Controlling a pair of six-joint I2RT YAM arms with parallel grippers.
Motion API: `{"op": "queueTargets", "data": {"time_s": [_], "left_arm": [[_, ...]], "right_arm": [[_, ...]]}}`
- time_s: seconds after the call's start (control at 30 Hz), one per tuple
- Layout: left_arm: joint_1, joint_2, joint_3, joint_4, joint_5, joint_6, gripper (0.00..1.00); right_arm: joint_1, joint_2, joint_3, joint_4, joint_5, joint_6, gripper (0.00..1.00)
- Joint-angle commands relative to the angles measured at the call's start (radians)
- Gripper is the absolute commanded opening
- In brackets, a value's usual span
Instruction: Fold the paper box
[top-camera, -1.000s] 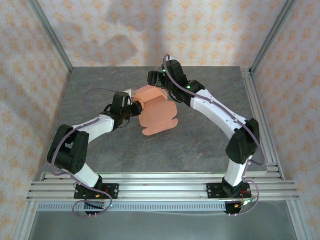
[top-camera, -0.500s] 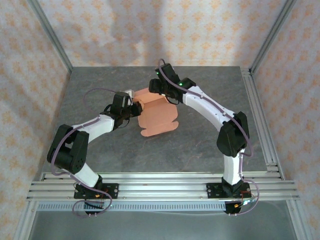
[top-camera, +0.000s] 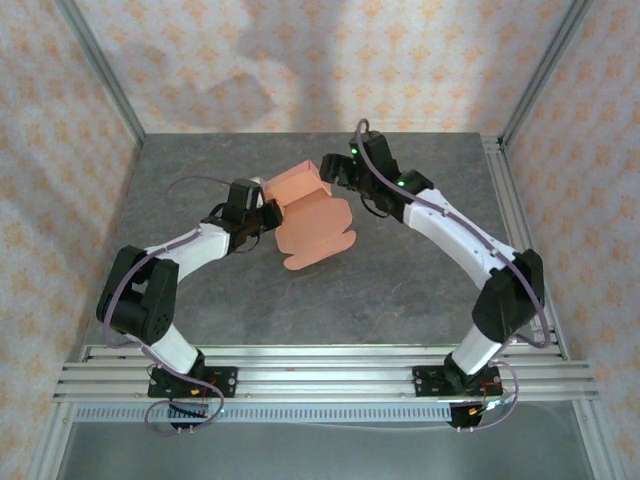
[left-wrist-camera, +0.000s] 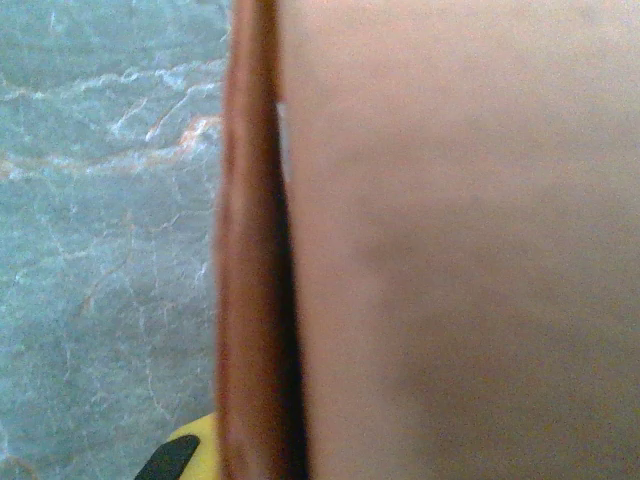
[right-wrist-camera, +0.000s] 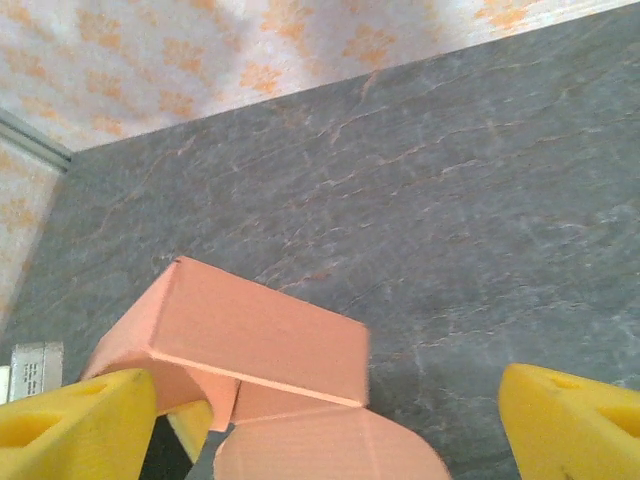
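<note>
Centrally on the grey surface (top-camera: 430, 280) lies the paper box (top-camera: 312, 232), its far end folded up and its flat flap pointing toward me, with bare room all round. My left hand (top-camera: 268, 216), reaching in low from the left, is clamped on its left edge. My right hand (top-camera: 328, 168) hovers spread wide just beside the raised far corner.
</note>
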Motion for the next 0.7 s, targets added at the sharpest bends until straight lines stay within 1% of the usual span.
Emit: {"op": "queueTargets", "data": {"time_s": [0.0, 0.1, 0.23, 0.33, 0.47, 0.57, 0.67], "left_arm": [[0.004, 0.010, 0.054, -0.132, -0.019, -0.074, 0.00], [0.012, -0.002, 0.067, -0.191, -0.010, -0.128, 0.00], [0.018, -0.012, 0.068, -0.211, 0.014, -0.248, 0.00], [0.018, -0.015, 0.051, -0.177, 0.030, -0.352, 0.00], [0.018, -0.027, 0.010, -0.114, 0.036, -0.540, 0.00], [0.016, -0.033, 0.008, -0.150, 0.034, -0.677, 0.00], [0.013, -0.038, 0.013, -0.203, 0.030, -0.754, 0.00]], "right_arm": [[-0.033, -0.080, -0.077, 0.060, 0.028, 0.000, 0.88], [-0.055, -0.136, -0.158, 0.084, 0.022, -0.012, 0.88], [-0.068, -0.204, -0.245, 0.133, 0.011, -0.027, 0.88], [-0.068, -0.250, -0.298, 0.183, -0.002, -0.039, 0.88], [-0.068, -0.291, -0.349, 0.246, -0.017, -0.045, 0.88], [-0.068, -0.306, -0.368, 0.260, -0.027, -0.053, 0.89], [-0.068, -0.307, -0.379, 0.266, -0.049, -0.047, 0.89]]}}
